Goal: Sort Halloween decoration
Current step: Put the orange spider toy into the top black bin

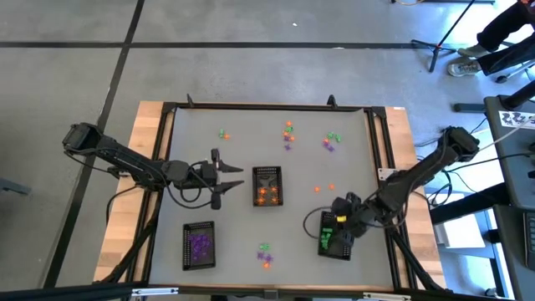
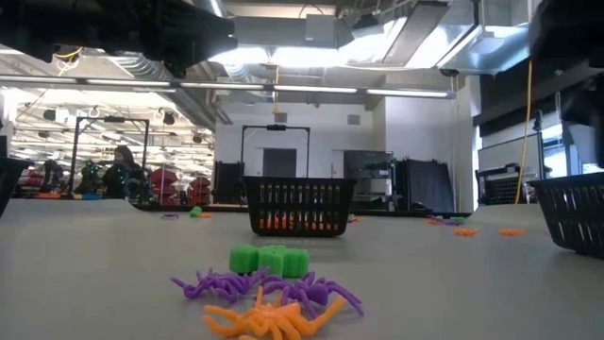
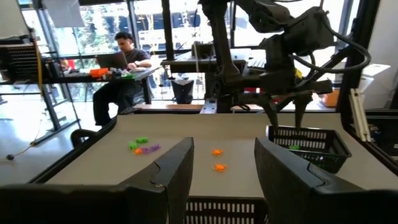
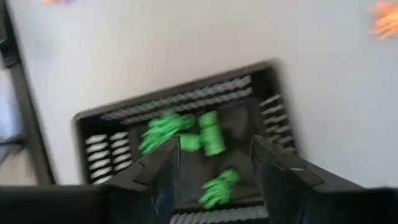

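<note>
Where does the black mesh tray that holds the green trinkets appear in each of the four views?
High view: black mesh tray with green trinkets, lower right, under the right hand.
Low view: right edge.
Left wrist view: right of middle, below the right arm.
Right wrist view: centre.
Shared landmark: green trinkets inside.

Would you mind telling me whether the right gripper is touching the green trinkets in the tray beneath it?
Apart. In the right wrist view, the right gripper has open fingers with nothing between them, and the green trinkets lie loose on the floor of the black tray below.
</note>
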Tool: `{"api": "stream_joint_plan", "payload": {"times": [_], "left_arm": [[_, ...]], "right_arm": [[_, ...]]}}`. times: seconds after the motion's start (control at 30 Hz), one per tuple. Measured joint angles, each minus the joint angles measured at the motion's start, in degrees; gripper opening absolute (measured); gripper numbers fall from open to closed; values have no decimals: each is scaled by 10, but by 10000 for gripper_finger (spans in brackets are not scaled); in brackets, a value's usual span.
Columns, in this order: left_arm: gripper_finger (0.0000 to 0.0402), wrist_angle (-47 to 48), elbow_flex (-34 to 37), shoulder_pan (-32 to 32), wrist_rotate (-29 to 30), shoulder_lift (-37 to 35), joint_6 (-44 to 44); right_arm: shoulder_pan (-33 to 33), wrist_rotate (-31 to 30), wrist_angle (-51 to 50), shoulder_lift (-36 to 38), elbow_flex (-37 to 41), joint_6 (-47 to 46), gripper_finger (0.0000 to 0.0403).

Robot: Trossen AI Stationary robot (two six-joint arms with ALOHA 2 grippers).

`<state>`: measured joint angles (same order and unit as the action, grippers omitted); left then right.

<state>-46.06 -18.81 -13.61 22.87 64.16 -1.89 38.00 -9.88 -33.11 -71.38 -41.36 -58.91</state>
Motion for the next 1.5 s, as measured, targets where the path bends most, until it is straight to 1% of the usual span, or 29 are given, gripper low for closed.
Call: {"api": "stream_joint_plan", "payload": {"times": [0.1,0.27,0.37,0.47,0.6,0.67,0.8,0.9,1.0,1.1,1.3,1.37,1.5], "left_arm": [[162,0,0,0,6,0,0],[162,4,0,0,6,0,2],[162,5,0,0,6,0,2],[162,6,0,0,7,0,0],[162,7,0,0,7,0,-1],[162,12,0,0,7,0,-2],[162,26,0,0,7,0,-1],[162,34,0,0,7,0,-1],[162,36,0,0,7,0,-1],[162,41,0,0,7,0,-1],[162,41,0,0,7,0,0],[162,41,0,0,7,0,0],[162,40,0,0,14,0,2]], "right_arm": [[-32,-18,-51,19,0,35,195],[-114,-55,-115,31,4,70,190],[-172,-49,-117,29,39,108,185],[-225,-41,-94,29,74,145,182],[-281,-33,-31,29,108,186,182],[-306,-13,2,29,123,205,182],[-345,33,37,29,156,230,182],[-359,53,43,31,167,233,180],[-358,51,44,30,168,239,162],[-358,50,55,30,170,256,121],[-358,54,64,29,162,279,15],[-358,53,61,28,156,280,8],[-358,50,63,28,136,284,18]]}}
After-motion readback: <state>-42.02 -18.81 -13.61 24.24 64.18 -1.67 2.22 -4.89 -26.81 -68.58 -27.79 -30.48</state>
